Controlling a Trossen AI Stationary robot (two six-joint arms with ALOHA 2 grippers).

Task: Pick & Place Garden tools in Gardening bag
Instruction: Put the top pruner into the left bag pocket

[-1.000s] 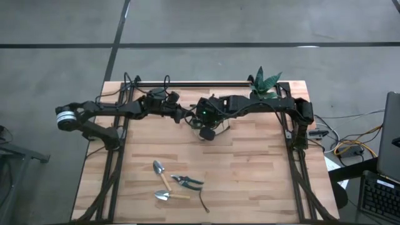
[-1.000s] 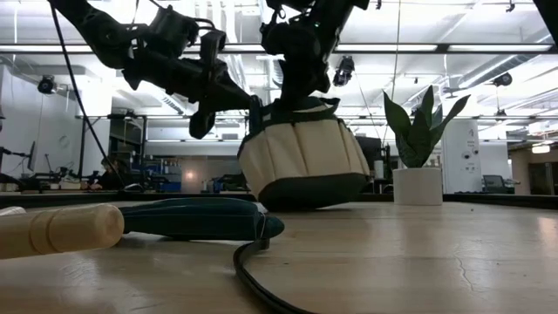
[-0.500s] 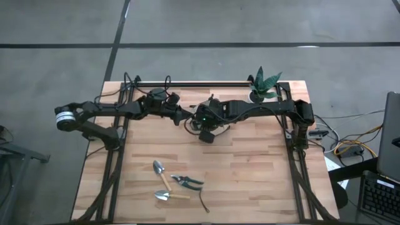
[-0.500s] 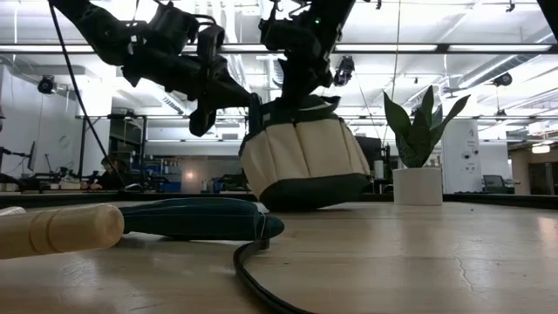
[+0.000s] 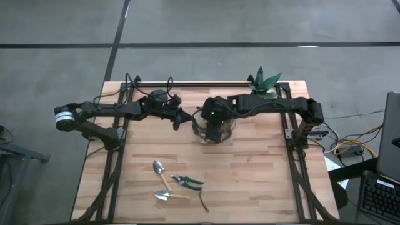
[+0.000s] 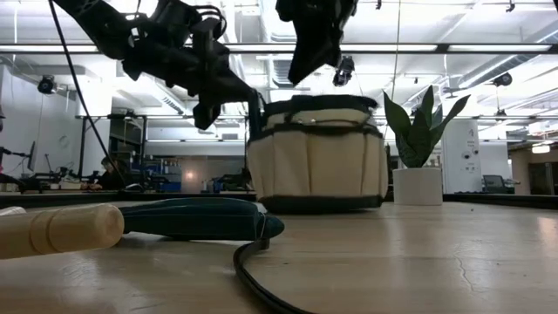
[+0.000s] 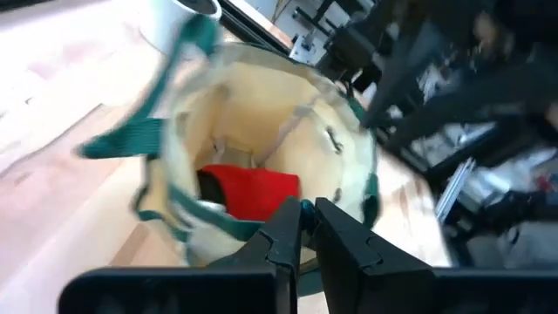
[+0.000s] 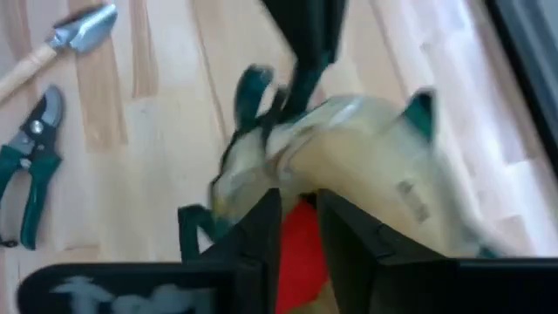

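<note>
Tabletop — both arms over gardening bag [image 5: 214, 125]

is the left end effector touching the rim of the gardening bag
Touching. In the left wrist view the left end effector is pinched shut on the green-trimmed rim of the gardening bag; the low view shows it at the bag's upper left edge.

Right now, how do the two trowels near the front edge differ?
In the high view, the upper trowel lies diagonally, blade toward the bag side; the lower trowel lies nearly level, blade toward the left arm's side. The upper one sits beside the pruning shears. Both have metal blades and wooden handles.
</note>
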